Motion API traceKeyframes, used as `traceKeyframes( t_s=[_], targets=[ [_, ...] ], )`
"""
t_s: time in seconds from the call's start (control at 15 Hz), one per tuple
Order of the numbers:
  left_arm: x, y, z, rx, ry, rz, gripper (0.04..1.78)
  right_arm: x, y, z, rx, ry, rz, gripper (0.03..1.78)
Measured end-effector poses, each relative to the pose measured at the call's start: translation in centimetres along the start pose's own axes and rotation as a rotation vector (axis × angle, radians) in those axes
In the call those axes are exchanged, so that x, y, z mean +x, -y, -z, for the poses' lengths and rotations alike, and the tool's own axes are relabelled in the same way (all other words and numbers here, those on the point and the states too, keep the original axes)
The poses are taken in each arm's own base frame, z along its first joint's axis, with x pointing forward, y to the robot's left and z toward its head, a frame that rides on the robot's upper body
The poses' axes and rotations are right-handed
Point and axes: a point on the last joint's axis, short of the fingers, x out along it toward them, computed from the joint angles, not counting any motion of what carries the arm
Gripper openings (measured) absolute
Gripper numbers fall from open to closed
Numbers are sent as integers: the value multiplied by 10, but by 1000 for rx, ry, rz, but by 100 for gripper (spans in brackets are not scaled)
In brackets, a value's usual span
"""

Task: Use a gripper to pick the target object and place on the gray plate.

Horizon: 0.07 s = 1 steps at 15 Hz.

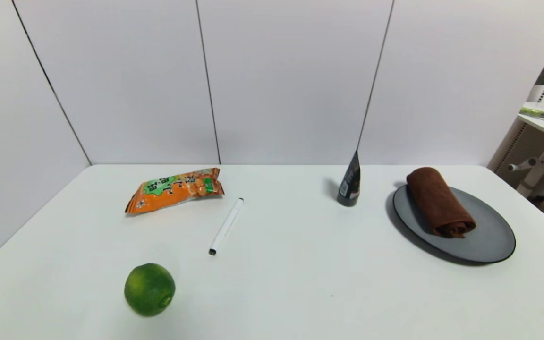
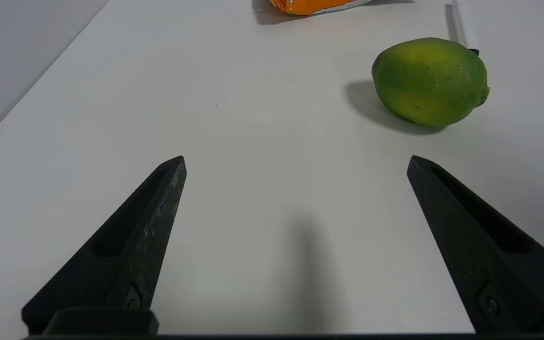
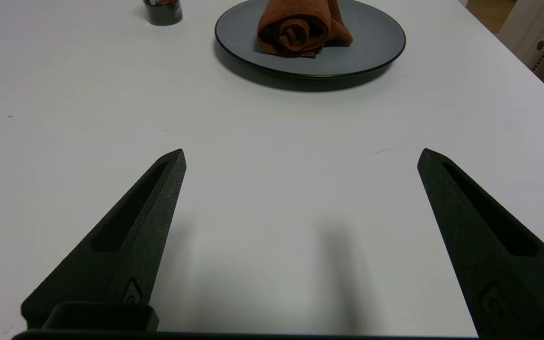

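Our left gripper [image 2: 295,160] hangs low over the white counter [image 2: 253,141] with its black tapered fingers [image 2: 158,208] spread wide and nothing between them. Our right gripper [image 3: 300,153] is likewise released, its fingers [image 3: 446,189] parted over bare counter. Neither arm shows in the head view; only the wrist cameras reveal them.

Past the left fingers sits the round green fruit [image 2: 430,80], with the orange snack bag [image 2: 314,5] and the white marker pen [image 2: 463,23] beyond it. Past the right fingers we see the dark brown rolled cloth towel [image 3: 300,26] lying on the large round gray plate [image 3: 376,42], its spiral end facing the camera.

The head view places the towel [image 1: 439,202] across the plate's [image 1: 489,236] far-left part (one end overhanging the rim), with a small dark bottle [image 1: 350,182] just beside the plate, well apart from the fruit [image 1: 149,289].
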Motion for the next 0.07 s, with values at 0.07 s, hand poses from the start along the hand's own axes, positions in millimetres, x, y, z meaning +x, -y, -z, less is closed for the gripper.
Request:
traceKeyframes(
  t_s=[0.07],
  targets=[
    [0,0,0,0,0,0,169,0,0,0,1,-1,0,169]
  ],
)
